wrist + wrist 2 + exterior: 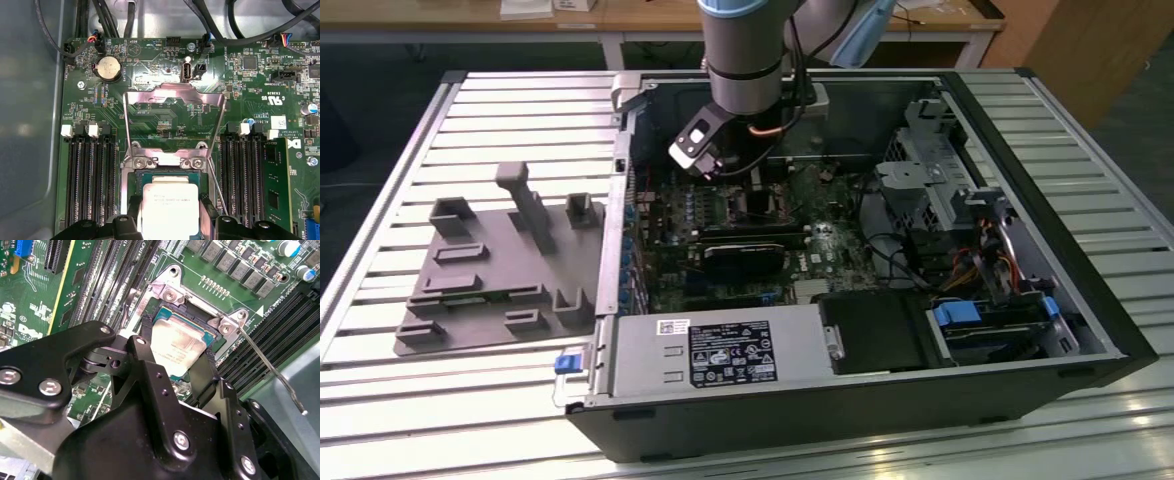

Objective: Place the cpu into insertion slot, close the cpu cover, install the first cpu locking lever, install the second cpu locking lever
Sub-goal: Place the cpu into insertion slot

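In both wrist views the cpu (170, 205) (176, 345), a flat square chip with a silvery top, sits level between my black fingers. My gripper (170, 212) (177, 352) is shut on its two opposite edges. The chip lies in or just above the insertion slot (170, 292), whose shiny rim frames it; I cannot tell whether it is fully seated. The cpu cover (170, 95), a thin silver frame, is swung open and stands raised above the green board beyond the slot. One thin locking lever (267, 367) (216, 186) stands free beside the slot. In the exterior view the gripper (750, 185) reaches down into the open computer case.
Long black memory slots (92, 180) (245, 175) flank the socket on both sides. A black card (754, 255), the power supply (720, 355), a drive cage (947, 190) and cables crowd the case. A grey moulded fixture (494, 270) lies on the slatted table at the exterior view's left.
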